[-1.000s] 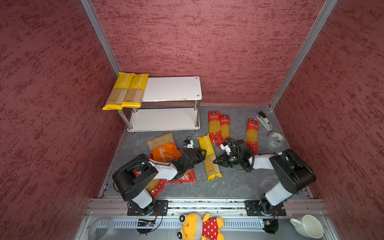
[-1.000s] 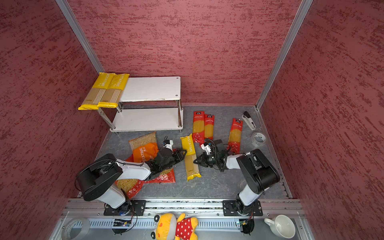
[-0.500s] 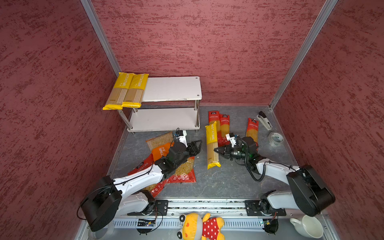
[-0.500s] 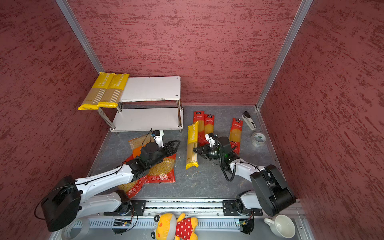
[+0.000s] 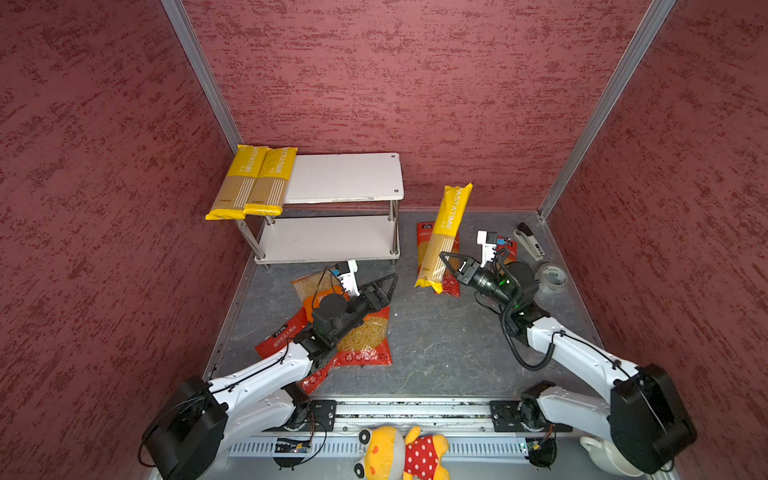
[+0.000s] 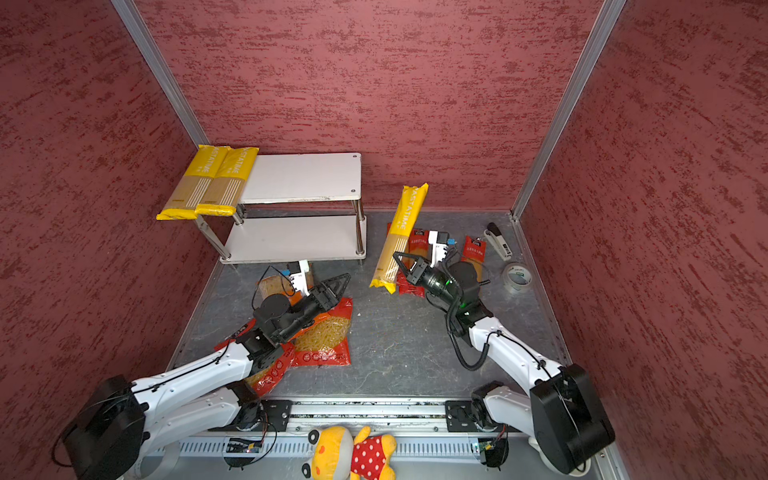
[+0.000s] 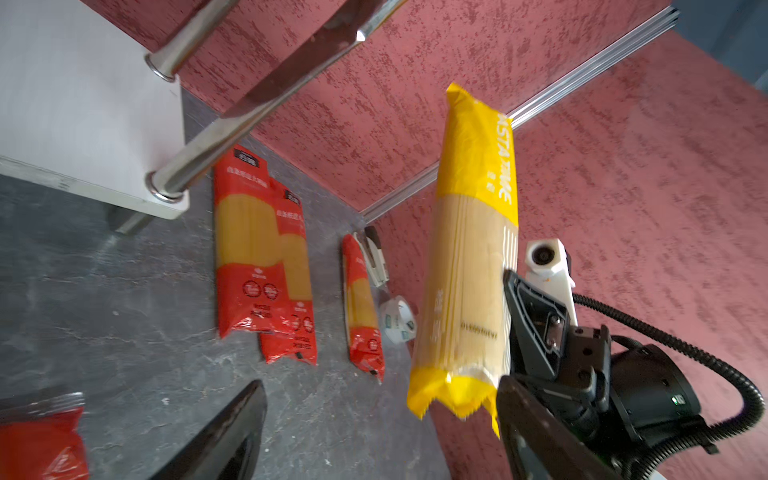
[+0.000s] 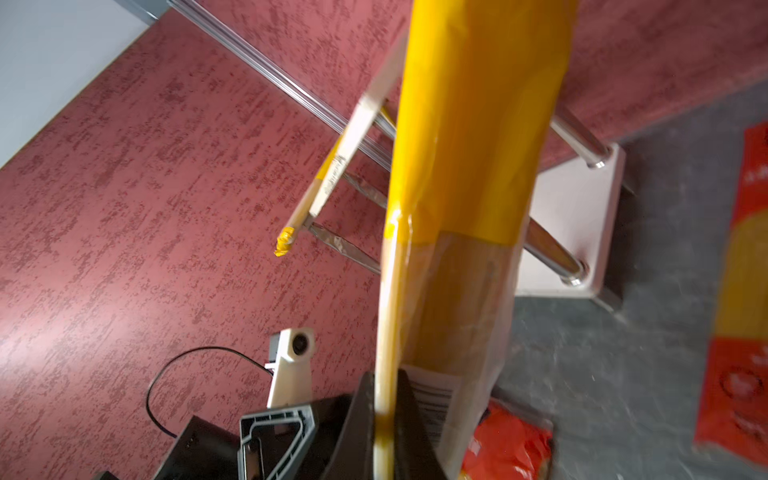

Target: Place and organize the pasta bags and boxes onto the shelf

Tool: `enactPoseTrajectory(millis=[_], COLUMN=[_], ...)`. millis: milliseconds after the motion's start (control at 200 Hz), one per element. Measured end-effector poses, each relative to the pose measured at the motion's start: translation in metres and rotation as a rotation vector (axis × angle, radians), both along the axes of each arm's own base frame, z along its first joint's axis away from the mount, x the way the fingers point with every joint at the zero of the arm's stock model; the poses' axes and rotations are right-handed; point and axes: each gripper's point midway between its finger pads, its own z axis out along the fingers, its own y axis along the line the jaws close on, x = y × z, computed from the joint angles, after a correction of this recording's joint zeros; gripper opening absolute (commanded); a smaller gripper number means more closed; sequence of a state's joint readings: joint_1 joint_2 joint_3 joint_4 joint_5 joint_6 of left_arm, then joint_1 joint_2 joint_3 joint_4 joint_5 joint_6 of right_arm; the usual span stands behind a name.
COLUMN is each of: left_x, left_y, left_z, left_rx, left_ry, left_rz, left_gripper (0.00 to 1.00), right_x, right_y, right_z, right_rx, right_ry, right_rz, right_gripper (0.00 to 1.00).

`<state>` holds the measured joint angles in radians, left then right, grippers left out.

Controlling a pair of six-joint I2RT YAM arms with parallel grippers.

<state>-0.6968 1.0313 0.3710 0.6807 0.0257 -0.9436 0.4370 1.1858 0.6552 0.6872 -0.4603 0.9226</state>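
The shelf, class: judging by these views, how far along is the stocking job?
Done: two yellow spaghetti packs lie on the shelf top board, overhanging its edge. In hand: the right gripper is shut on a third yellow pack, lifted clear of the floor. Left: three red spaghetti packs and three pasta bags lie on the floor; the left gripper hangs open above the bags, holding nothing.

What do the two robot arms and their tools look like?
The left arm and right arm have white shells, black joints and black base housings. The left tool and right tool are black with triangular open-frame fingers, a white camera beside each. A ribbed black cable loops along the right arm, where a green light glows.
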Motion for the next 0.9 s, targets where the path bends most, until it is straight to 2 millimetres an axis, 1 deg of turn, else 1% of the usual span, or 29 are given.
enactPoseTrajectory(millis=[90,155,235,321,391,466,556,726,817,897], left_x=[-0.002,-0.005,-0.008,-0.012,-0.011,-0.008,-0.004,0.001,0.003,0.004], left_y=[0.001,-0.001,-0.003,-0.006,-0.007,-0.009,-0.009,0.003,0.010,0.015], left_z=[0.010,0.019,0.033,0.048,0.056,0.063,0.067,0.080,0.087,0.093], left_rx=[-0.075,-0.118,-0.169,-0.215,-0.242,-0.272,-0.300,-0.356,-0.370,-0.383], left_ry=[-0.024,-0.047,-0.090,-0.139,-0.168,-0.190,-0.207,-0.254,-0.276,-0.294], left_rz=[-0.008,-0.018,-0.034,-0.047,-0.049,-0.045,-0.032,0.021,0.053,0.079], left_gripper=[0.92,0.93,0.93,0.94,0.94,0.93,0.90,0.80,0.78,0.74], right_x=[0.005,0.004,-0.001,-0.008,-0.013,-0.017,-0.018,-0.014,-0.011,-0.007], right_y=[0.010,0.018,0.031,0.045,0.058,0.072,0.083,0.093,0.098,0.103], right_z=[0.036,0.057,0.075,0.084,0.087,0.084,0.081,0.075,0.068,0.061], right_rx=[0.027,0.049,0.071,0.091,0.102,0.106,0.117,0.147,0.165,0.184], right_ry=[-0.102,-0.163,-0.215,-0.250,-0.262,-0.258,-0.253,-0.234,-0.211,-0.183], right_rz=[0.005,0.021,0.050,0.084,0.116,0.146,0.159,0.170,0.181,0.192], right_gripper=[0.00,0.00,0.00,0.00,0.00,0.00,0.00,0.00,0.00,0.00])
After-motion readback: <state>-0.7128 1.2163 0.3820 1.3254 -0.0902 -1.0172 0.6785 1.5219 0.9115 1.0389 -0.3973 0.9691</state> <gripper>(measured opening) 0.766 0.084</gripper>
